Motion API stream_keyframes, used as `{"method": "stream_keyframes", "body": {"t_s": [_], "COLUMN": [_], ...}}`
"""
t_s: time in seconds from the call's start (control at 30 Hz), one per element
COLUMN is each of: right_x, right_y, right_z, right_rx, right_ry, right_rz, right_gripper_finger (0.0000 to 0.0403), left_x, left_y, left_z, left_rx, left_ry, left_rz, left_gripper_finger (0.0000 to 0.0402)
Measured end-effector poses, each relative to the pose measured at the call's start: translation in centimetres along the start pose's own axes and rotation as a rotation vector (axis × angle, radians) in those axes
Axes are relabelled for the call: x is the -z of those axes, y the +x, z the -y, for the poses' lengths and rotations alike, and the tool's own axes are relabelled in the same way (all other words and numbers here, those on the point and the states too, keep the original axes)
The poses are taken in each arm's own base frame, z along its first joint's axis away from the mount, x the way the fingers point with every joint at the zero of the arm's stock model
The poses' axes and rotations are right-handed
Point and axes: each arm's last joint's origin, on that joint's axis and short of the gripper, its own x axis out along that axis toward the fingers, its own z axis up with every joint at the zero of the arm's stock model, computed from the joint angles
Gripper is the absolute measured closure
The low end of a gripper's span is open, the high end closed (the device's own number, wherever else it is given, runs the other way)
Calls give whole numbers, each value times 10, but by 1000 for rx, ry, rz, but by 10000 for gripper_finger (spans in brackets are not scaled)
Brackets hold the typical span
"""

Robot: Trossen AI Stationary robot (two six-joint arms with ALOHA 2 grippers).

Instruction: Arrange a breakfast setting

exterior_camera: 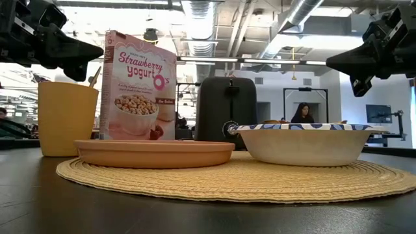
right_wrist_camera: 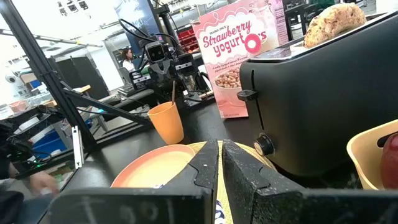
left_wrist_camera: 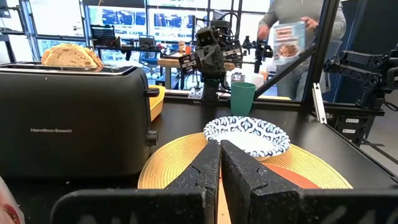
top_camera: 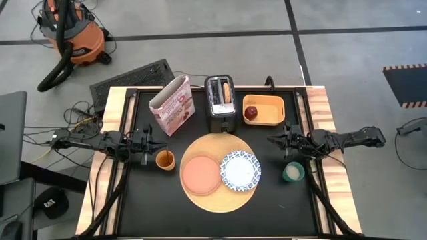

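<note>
Round woven placemat (top_camera: 215,193) sits mid-desk toward the front edge. On it: salmon-pink plate (top_camera: 201,175), with the blue-and-white dish (top_camera: 240,169) on its right. Toasted bread (top_camera: 227,91) stands in the black toaster (top_camera: 221,105) near the back edge. Apple (top_camera: 250,113) lies in the yellow tray (top_camera: 263,110). Left tool (top_camera: 149,143), fingers together, by the left edge; right tool (top_camera: 279,141), fingers together, by the right edge.

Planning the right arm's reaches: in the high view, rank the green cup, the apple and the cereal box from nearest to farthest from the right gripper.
From the right gripper:
1. Green cup, just beside it, toward the table's front.
2. Apple, in the yellow tray behind.
3. Cereal box, far across, past the toaster.
</note>
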Motion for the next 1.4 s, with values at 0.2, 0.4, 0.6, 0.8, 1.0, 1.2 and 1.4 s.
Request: {"method": "stream_keyframes", "body": {"t_s": [0.2, 0.4, 0.6, 0.8, 1.0, 1.2, 1.4], "right_x": [0, 0, 0, 0, 0, 0, 0], "right_y": [0, 0, 0, 0, 0, 0, 0], "right_z": [0, 0, 0, 0, 0, 0, 0], "right_rx": [1, 0, 0, 0, 0, 0, 0], "right_ry": [0, 0, 0, 0, 0, 0, 0], "right_rz": [0, 0, 0, 0, 0, 0, 0], "right_gripper_finger": [352, 352, 352, 352, 352, 352, 352], "left_x": [0, 0, 0, -1, -4, -7, -9], "left_y": [0, 0, 0, 0, 0, 0, 0], "left_z": [0, 0, 0, 0, 0, 0, -1], "left_rx": [0, 0, 0, -16, -17, -12, -24], "left_ry": [0, 0, 0, 41, 55, 0, -106], "left_rz": [1, 1, 1, 6, 37, 72, 96], "left_gripper_finger": [400, 400, 400, 400, 400, 400, 400]}}
